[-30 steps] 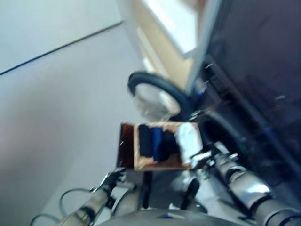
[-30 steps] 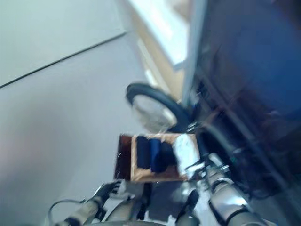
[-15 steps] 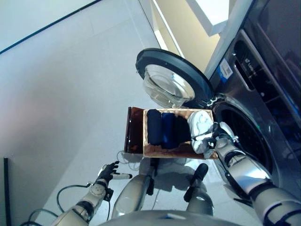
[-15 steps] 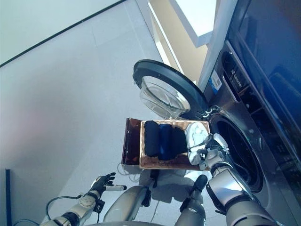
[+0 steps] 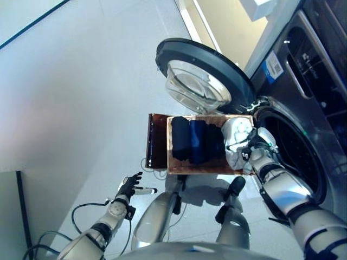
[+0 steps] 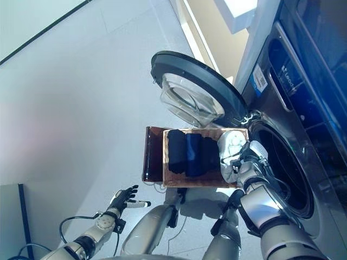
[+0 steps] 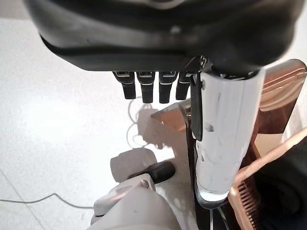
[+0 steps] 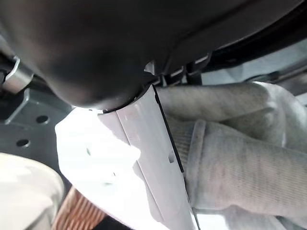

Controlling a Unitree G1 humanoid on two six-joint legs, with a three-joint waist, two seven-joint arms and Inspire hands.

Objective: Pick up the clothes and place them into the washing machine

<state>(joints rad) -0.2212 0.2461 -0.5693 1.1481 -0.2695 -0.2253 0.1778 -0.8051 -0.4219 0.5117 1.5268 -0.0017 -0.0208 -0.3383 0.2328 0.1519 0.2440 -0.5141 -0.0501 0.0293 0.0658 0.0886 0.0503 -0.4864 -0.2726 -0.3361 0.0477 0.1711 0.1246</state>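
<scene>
Scene: a head camera looks down at a front-loading washing machine point(image 5: 303, 130) along the right side of the frame, its round door point(image 5: 203, 81) swung wide open toward the upper middle.
Basket: a shallow woven basket point(image 5: 198, 168) sits on a small brown table at the centre of the frame, just beside the machine's dark drum opening point(image 5: 293, 157).
Basket contents: three dark rolled garments point(image 5: 196, 140) lie side by side, navy and black; a pale grey-white garment point(image 5: 234, 135) is bunched at the end nearest the drum.
Right hand: the right hand point(image 5: 254, 147) rests on the pale garment at the basket's right end. Its wrist view shows the white-covered thumb point(image 8: 144, 163) pressed against soft ribbed grey cloth point(image 8: 230, 163), but the hand is still open.
Left hand: the left hand point(image 5: 129, 189) hangs at the lower left of the frame, over bare floor, fingers spread and holding nothing.
Handling: the cloth looks light, soft and floppy, likely to sag and trail when lifted; not fragile or slippery.
Where to hold: a deep handful through the middle of the bunch seems best, so loose ends clear the basket rim and the door seal.
</scene>
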